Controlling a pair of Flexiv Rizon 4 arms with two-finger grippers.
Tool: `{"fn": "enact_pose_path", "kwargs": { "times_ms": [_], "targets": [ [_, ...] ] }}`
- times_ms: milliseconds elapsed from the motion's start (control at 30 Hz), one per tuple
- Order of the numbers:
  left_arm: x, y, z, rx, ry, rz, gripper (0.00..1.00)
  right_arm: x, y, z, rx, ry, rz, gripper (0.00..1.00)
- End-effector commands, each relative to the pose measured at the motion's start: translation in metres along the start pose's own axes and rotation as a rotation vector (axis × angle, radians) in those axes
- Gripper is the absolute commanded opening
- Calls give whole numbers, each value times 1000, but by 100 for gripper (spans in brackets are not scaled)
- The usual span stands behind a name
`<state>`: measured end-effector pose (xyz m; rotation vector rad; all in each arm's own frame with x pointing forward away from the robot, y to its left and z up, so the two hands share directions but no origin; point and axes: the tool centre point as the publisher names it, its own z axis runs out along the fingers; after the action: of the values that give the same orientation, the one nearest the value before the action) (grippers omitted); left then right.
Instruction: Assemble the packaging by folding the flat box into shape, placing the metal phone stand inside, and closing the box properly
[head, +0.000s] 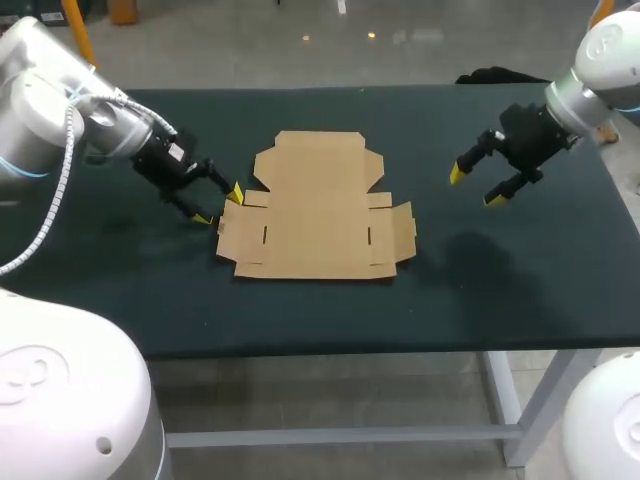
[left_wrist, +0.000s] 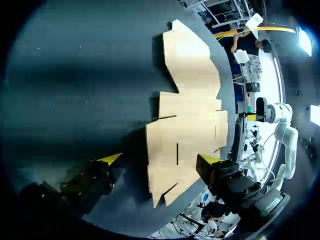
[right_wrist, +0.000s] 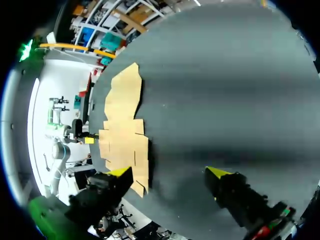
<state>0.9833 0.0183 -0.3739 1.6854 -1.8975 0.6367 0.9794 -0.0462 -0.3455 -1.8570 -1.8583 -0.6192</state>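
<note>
The flat brown cardboard box (head: 318, 210) lies unfolded in the middle of the dark table. My left gripper (head: 220, 203) stands open at its left edge, low over the table. In the left wrist view the cardboard (left_wrist: 190, 115) reaches in between the spread fingers of that gripper (left_wrist: 160, 159), and one yellow fingertip (left_wrist: 210, 159) sits over the sheet. My right gripper (head: 475, 187) hangs open above the table, to the right of the box and apart from it. From the right wrist the cardboard (right_wrist: 124, 130) lies ahead of one finger of the gripper (right_wrist: 167, 172). No metal phone stand shows in any view.
The dark table top (head: 500, 280) stretches bare to the right of the cardboard and in front of it. A small black object (head: 497, 75) sits at the table's far edge, behind my right arm.
</note>
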Motion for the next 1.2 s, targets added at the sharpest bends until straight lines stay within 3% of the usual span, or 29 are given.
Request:
{"fn": "enact_pose_path", "kwargs": {
  "times_ms": [33, 200, 333, 400, 467, 533, 667, 767, 867, 900, 967, 1200],
  "targets": [
    [1, 0, -1, -4, -3, -1, 100, 0, 1, -1, 5, 1, 0, 100],
    [8, 3, -5, 36, 20, 14, 100, 0, 1, -1, 5, 1, 0, 100],
    [9, 4, -7, 35, 4, 19, 70, -1, 2, -2, 10, 15, 6, 100],
    [7, 3, -4, 27, -9, 17, 66, -1, 2, -1, 15, 19, 11, 100],
    [4, 2, 1, 21, -10, 16, 56, 0, 2, 2, 19, 19, 13, 100],
    [4, 1, 6, 10, -12, 25, 55, 1, 1, 5, 27, 21, 11, 100],
    [4, 0, 16, 1, -32, 37, 62, 3, -1, 9, 34, 17, 23, 100],
    [3, 1, 22, 1, -42, 37, 58, 4, -4, 14, 39, 16, 34, 100],
    [1, 3, 24, 5, -41, 36, 37, 4, -8, 17, 47, 11, 45, 100],
    [0, 3, 24, 7, -37, 37, 15, 4, -9, 18, 50, 10, 47, 100],
    [-1, 5, 24, 12, -35, 36, 0, 4, -12, 19, 52, 9, 46, 100],
    [-1, 16, 27, 10, -31, 44, 0, 4, -17, 17, 52, 14, 43, 100]
  ]
}}
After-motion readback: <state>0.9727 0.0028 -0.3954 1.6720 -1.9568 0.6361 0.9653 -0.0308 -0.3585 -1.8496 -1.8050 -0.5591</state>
